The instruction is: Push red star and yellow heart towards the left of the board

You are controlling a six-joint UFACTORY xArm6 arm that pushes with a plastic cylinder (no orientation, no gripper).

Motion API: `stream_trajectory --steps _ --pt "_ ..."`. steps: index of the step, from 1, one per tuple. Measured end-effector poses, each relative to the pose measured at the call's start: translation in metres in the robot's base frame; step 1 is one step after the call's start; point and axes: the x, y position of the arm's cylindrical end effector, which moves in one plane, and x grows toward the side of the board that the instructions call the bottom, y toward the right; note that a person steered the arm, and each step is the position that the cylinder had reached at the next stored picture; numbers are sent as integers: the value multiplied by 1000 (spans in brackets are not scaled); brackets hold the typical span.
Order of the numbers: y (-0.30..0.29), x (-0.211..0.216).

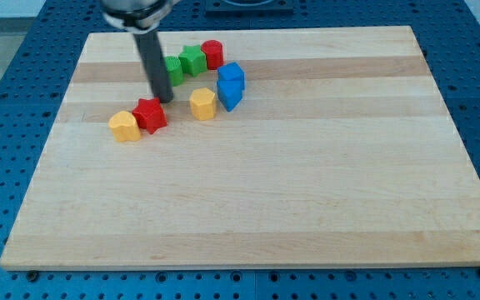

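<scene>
The red star lies in the upper left part of the wooden board. The yellow heart touches it on its left and slightly lower. My tip stands just above and to the right of the red star, very close to it or touching it. The rod rises from there to the view's top.
A yellow hexagon block lies right of the tip. Two blue blocks sit right of that. Two green blocks and a red cylinder form a row behind the rod. A blue pegboard table surrounds the board.
</scene>
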Motion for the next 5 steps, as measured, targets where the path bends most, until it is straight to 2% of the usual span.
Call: stream_trajectory --steps 1,2,3,5 --pt "35 1" --pt "29 23" --pt "8 36" --pt "-52 36"
